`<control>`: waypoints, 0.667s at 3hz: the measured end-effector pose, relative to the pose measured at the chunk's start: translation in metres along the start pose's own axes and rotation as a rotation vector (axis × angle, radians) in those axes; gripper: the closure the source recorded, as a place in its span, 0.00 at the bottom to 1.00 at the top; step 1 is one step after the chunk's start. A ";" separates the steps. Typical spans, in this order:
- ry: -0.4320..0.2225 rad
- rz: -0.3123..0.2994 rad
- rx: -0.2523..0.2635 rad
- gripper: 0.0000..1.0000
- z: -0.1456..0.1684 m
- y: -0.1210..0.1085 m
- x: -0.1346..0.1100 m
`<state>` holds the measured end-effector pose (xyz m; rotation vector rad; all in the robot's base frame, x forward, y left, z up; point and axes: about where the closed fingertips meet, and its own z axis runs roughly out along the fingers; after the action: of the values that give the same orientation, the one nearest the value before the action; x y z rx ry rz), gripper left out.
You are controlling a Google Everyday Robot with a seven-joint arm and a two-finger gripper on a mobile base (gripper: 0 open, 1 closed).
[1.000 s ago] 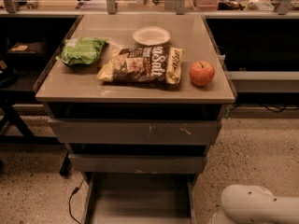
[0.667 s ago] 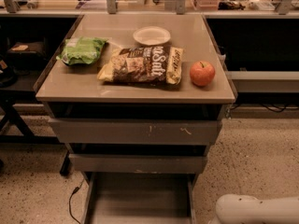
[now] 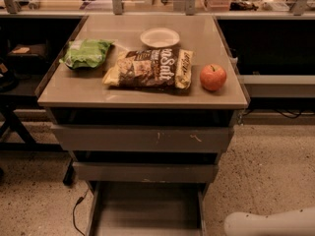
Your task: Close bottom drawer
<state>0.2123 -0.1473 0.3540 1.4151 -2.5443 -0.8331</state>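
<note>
Sinking lower and edging slightly left over the last second, the white rounded arm segment (image 3: 270, 223) sat in the bottom right corner of the camera view, above the speckled floor. Nothing else had shifted. The claw itself lay outside the picture, shut, and whether it held anything could not be told.

The grey metal table (image 3: 98, 90) carried four things, one of each:
- one round white shallow bowl (image 3: 159, 37) towards the back
- one crumpled green snack bag (image 3: 86, 53) on the left
- one brown and yellow crisp bag (image 3: 150, 69) lying flat in the middle
- one red apple (image 3: 212, 77) on the right, just beside the crisp bag

Below the tabletop were three grey drawers. The wide scratched top drawer front (image 3: 142, 137) stood slightly out, with a dark gap above it. The mid-width drawer front (image 3: 145, 172) sat beneath it, also with a dark gap above. The bottom drawer (image 3: 147, 210), the narrowest, was pulled well out towards the camera. Its flat grey tray was bare, and its front panel was cut off by the lower edge of the picture.

The arm segment was to the right of that open tray, near its right rail and not touching it. One black cable (image 3: 75, 211) trailed on the floor to the left of the tray.
</note>
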 end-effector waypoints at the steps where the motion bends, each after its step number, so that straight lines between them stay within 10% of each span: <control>1: -0.014 0.001 -0.020 1.00 0.011 -0.001 -0.001; 2: -0.078 0.020 -0.017 1.00 0.036 -0.027 -0.007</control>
<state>0.2236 -0.1382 0.3109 1.3770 -2.5970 -0.9216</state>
